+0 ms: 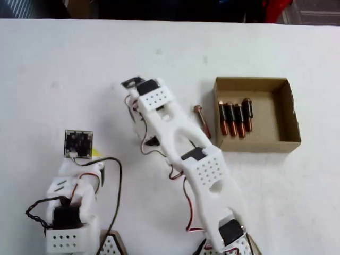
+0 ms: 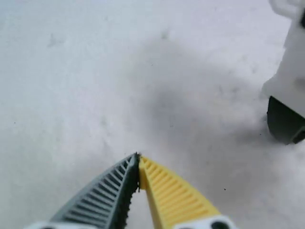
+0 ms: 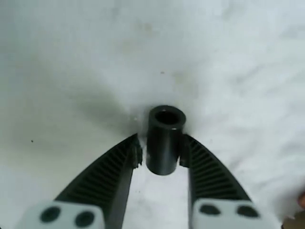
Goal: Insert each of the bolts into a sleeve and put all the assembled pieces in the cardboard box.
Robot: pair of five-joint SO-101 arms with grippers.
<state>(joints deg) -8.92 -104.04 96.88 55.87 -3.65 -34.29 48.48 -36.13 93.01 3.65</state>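
Between the right gripper's [image 3: 161, 149] fingers stands the black sleeve [image 3: 164, 138], upright on the bench [image 3: 71, 57] with its bore facing up; the jaws are partly open and straddle it, one finger touching or nearly so and the other with a sliver of gap, so I'd call it not clamped yet. To do this bit well I'd close slowly and squarely on the middle of the wall, since a shove from one side could tip it over; keep it upright so a bolt can drop straight in. Off to one side of that gripper lies the one loose bolt [image 1: 202, 121], just beside the cardboard box [image 1: 260, 144]; four assembled pieces [image 1: 235, 118] lie inside already; the left gripper [image 2: 138, 164] is closed tight on nothing, well apart from all that. Hard to make out: whether the bore is empty (too dark), and the right arm covers the sleeve's spot in the high view.
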